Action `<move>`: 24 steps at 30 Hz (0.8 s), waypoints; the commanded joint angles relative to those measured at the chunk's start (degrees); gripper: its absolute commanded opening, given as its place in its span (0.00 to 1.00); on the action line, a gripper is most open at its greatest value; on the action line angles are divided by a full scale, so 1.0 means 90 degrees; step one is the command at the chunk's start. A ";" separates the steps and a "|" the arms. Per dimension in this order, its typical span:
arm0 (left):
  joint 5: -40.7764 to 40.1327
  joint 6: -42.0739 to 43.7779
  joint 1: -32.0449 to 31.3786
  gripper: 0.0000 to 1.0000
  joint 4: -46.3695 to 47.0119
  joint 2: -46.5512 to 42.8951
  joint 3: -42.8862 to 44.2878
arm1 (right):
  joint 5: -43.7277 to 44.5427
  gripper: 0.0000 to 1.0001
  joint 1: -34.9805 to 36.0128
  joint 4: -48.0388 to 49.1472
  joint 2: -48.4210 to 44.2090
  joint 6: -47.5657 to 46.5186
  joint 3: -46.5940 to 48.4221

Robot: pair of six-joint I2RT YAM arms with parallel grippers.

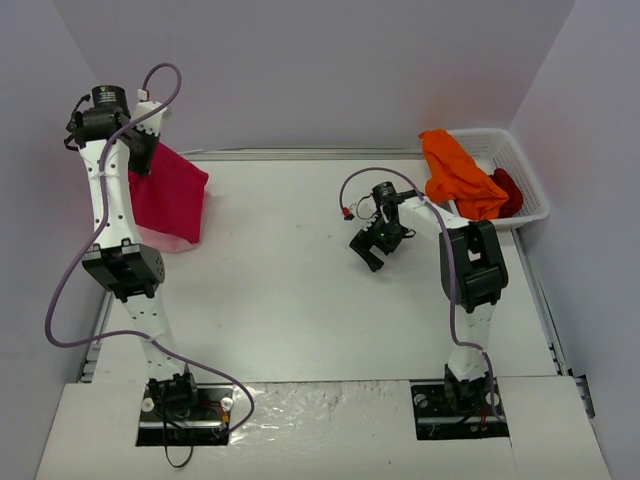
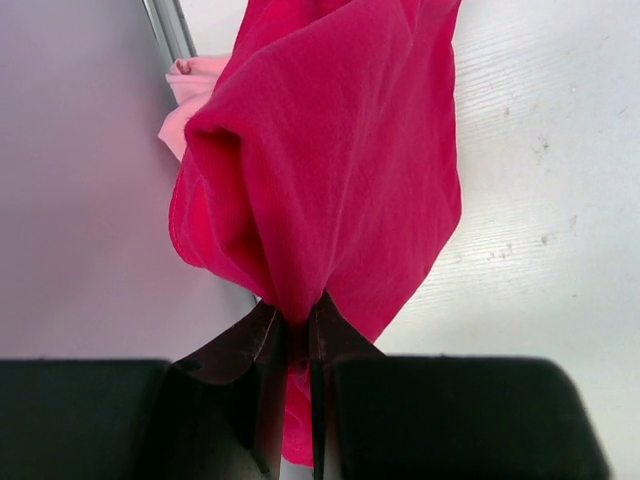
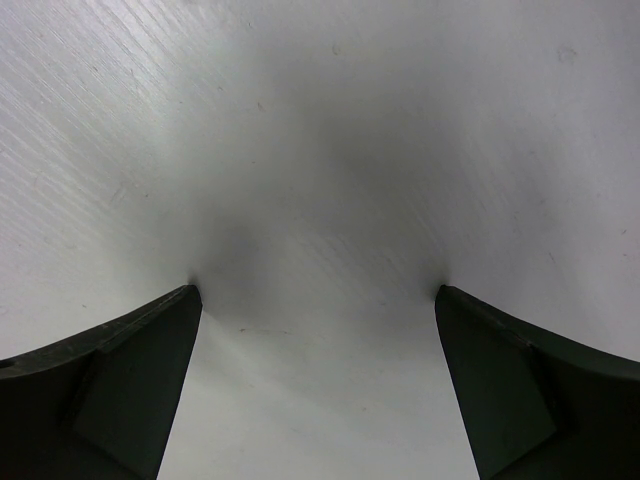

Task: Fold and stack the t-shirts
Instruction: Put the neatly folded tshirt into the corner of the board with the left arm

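White walls are enclosing a pale surface (image 1: 300,290) in the overhead view, where the left gripper (image 1: 140,158) is holding the crimson-magenta t-shirt (image 1: 172,195) raised at the far left corner, probably so that the cloth is hanging free and straightening before being laid down. Its lower edge is draping onto the pale pink t-shirt (image 1: 168,238), which is lying on the surface just beneath, seemingly as the base of the stack. At the far right, the white mesh basket (image 1: 528,165) is holding the waiting pieces out of the working area: the bright orange t-shirt (image 1: 455,175) is spilling over its near rim, and the dark red t-shirt (image 1: 510,190) is sitting bunched inside, touching it. The right gripper (image 1: 368,252) is hovering over bare surface right of centre, well apart from any cloth, likely leaving room for the other arm. Seen from the left wrist, the jaws are clenching a gathered fold of crimson cloth, which is bulging out beyond them, with a bit of pale pink peeking out beside the wall. Seen from the right wrist, the fingers are standing spread wide with nothing between them, only bare surface and a soft shadow below.
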 commanded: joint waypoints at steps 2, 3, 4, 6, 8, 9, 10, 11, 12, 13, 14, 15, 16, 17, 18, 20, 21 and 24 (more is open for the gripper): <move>-0.0458 0.0167 0.0088 0.02 -0.1647 0.0061 0.0100 | 0.0147 1.00 -0.0032 -0.0413 0.0658 -0.0051 -0.0385; -0.0507 0.0187 0.0088 0.02 -0.1597 0.0109 0.0042 | 0.0137 1.00 -0.0041 -0.0413 0.0658 -0.0061 -0.0385; -0.0604 0.0206 0.0108 0.02 -0.1510 0.0139 0.0022 | 0.0137 1.00 -0.0041 -0.0423 0.0668 -0.0061 -0.0385; -0.0692 0.0255 0.0118 0.02 -0.1412 0.0197 -0.0017 | 0.0137 1.00 -0.0041 -0.0423 0.0687 -0.0071 -0.0395; -0.0800 0.0294 0.0118 0.02 -0.1314 0.0285 -0.0037 | 0.0156 1.00 -0.0041 -0.0433 0.0726 -0.0080 -0.0405; -0.0849 0.0343 0.0118 0.02 -0.1265 0.0305 -0.0056 | 0.0176 1.00 -0.0041 -0.0423 0.0746 -0.0080 -0.0415; -0.0936 0.0353 0.0118 0.03 -0.1217 0.0373 -0.0056 | 0.0186 1.00 -0.0041 -0.0433 0.0775 -0.0080 -0.0424; -0.0966 0.0372 0.0127 0.02 -0.1158 0.0412 -0.0056 | 0.0205 1.00 -0.0041 -0.0433 0.0785 -0.0090 -0.0425; -0.0995 0.0402 0.0127 0.02 -0.1109 0.0471 -0.0056 | 0.0225 1.00 -0.0041 -0.0433 0.0824 -0.0090 -0.0434; -0.1063 0.0421 0.0127 0.02 -0.1080 0.0500 -0.0047 | 0.0234 1.00 -0.0041 -0.0433 0.0824 -0.0100 -0.0444; -0.1112 0.0460 0.0127 0.02 -0.0992 0.0530 -0.0047 | 0.0244 1.00 -0.0041 -0.0423 0.0844 -0.0100 -0.0444; -0.1151 0.0480 0.0127 0.02 -0.0953 0.0568 -0.0056 | 0.0254 1.00 -0.0051 -0.0433 0.0882 -0.0100 -0.0454; -0.1200 0.0509 0.0127 0.02 -0.0885 0.0598 -0.0066 | 0.0254 1.00 -0.0051 -0.0433 0.0892 -0.0100 -0.0454; -0.1201 0.0538 0.0127 0.02 -0.0845 0.0618 -0.0076 | 0.0264 1.00 -0.0051 -0.0433 0.0912 -0.0100 -0.0454; -0.1191 0.0568 0.0127 0.03 -0.0806 0.0647 -0.0095 | 0.0273 1.00 -0.0042 -0.0433 0.0960 -0.0090 -0.0454; -0.1367 0.0607 0.0127 0.02 -0.0679 0.0686 -0.0125 | 0.0332 1.00 -0.0061 -0.0433 0.1009 -0.0090 -0.0464; -0.1405 0.0617 0.0127 0.02 -0.0650 0.0725 -0.0115 | 0.0361 1.00 -0.0061 -0.0443 0.1029 -0.0080 -0.0464; -0.1464 0.0646 0.0118 0.02 -0.0523 0.0813 -0.0086 | 0.0361 1.00 -0.0071 -0.0453 0.1059 -0.0071 -0.0454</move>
